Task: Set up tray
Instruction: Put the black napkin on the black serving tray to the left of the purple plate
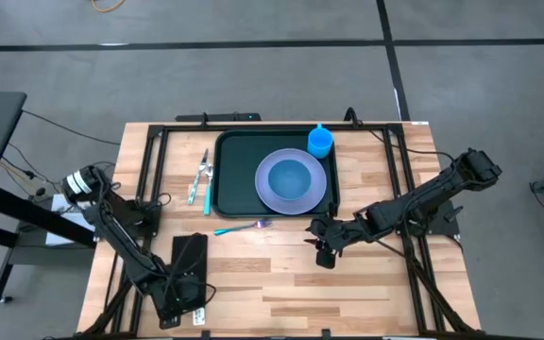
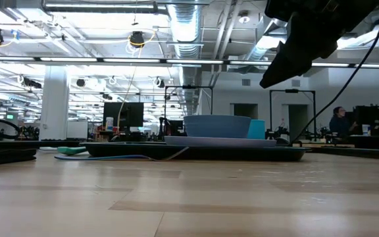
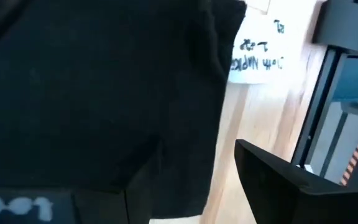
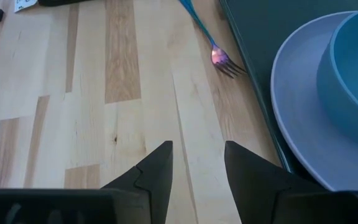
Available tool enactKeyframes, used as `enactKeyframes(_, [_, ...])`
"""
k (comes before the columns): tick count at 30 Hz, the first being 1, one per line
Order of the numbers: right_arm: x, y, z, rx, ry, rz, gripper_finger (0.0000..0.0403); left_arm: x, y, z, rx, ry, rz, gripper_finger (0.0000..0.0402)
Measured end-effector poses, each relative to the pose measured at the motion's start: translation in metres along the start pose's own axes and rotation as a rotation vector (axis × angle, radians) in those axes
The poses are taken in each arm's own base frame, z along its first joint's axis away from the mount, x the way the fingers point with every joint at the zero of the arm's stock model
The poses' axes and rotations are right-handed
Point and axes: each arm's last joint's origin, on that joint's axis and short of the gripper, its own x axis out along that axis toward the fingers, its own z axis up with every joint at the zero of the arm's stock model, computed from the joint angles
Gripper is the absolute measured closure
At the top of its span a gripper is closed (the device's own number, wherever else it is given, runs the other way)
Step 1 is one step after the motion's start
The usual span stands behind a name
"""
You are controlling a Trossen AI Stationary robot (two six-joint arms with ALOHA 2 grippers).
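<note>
Hovering with right gripper [image 1: 324, 251] parted and empty, just off the tray [image 1: 234, 170], which is sitting mid-table holding plate [image 1: 291, 182], bowl [image 1: 293, 175], cup [image 1: 320, 141]. Probably reaching next for black napkin with left gripper. Left gripper [image 1: 179, 304] moving farther off; fingers unreadable.

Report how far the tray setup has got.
Partly done: the tray holds the plate with the bowl and the blue cup. Nothing is in hand; the right gripper is open near the fork. Fork and utensils remain on the table.
</note>
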Motion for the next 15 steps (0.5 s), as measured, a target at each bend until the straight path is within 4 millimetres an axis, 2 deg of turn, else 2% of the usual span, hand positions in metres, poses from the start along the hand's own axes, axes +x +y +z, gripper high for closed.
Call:
enactKeyframes(5, [0.0001,-0.0003,0.0001,0.001,0.0,-0.001,0.0268,0.0079,-0.0015,0.0011,-0.001,0.019,-0.005,0.02])
enactKeyframes(15, [0.0001,-0.0003,0.0001,-0.001,0.0,-0.002,0.0268,0.009,0.0016,0.0007,0.022,-0.006,0.036,0.02])
